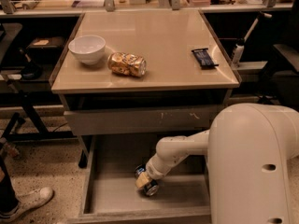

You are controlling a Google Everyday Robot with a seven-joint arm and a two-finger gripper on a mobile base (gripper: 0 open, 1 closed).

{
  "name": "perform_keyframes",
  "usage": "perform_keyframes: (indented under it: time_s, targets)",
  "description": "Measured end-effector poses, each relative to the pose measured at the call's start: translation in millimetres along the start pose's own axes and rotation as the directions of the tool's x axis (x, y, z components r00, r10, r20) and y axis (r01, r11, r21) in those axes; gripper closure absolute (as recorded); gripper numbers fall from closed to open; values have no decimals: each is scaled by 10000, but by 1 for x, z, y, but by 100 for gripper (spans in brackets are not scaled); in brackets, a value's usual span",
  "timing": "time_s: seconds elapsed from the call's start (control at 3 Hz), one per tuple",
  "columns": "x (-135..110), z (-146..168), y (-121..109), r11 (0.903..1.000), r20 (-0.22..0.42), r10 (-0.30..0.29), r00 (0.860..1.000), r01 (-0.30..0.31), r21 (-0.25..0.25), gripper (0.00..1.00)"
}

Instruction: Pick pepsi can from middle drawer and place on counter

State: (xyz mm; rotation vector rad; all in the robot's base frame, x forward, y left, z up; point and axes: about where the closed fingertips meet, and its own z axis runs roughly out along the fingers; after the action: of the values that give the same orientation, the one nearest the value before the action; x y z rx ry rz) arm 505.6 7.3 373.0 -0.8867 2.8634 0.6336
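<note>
The pepsi can lies on its side on the grey floor of the open middle drawer, near the drawer's centre. It is dark with silver ends, and my gripper partly covers it. My gripper reaches down into the drawer on a white arm and sits right on the can, with its tan tip over the can's middle. The counter is the glossy beige tabletop above the drawers.
On the counter stand a white bowl, a golden-orange patterned can lying on its side, and a flat dark snack bar. A closed scratched grey drawer front sits above the open drawer. My large white arm housing fills the lower right.
</note>
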Motion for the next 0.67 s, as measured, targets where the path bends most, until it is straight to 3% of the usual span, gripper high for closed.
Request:
perform_keyframes:
  time_s: [0.67]
  targets:
    - [0, 0, 0, 10000, -1, 0, 10000, 0, -1, 89]
